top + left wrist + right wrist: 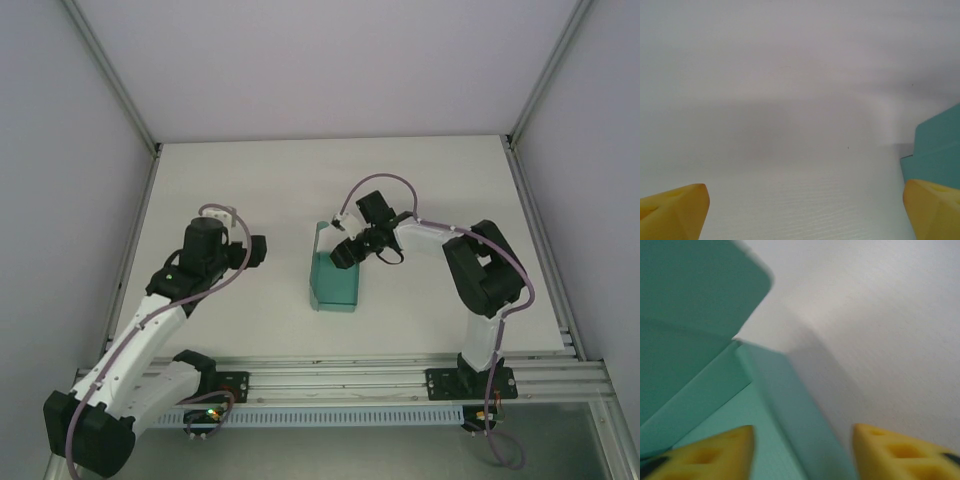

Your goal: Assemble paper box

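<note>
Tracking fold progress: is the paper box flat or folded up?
Folded up, not closed: the paper box has raised side walls, and a rounded flap stands open at its far end.

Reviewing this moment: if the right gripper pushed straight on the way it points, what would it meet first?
Most likely the paper box: its side wall sits inside the open right gripper, the raised flap farther ahead. Blur leaves depth uncertain.

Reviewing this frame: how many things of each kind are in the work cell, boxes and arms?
Box: 1
Arms: 2, the left arm and the right arm
Total: 3
</note>
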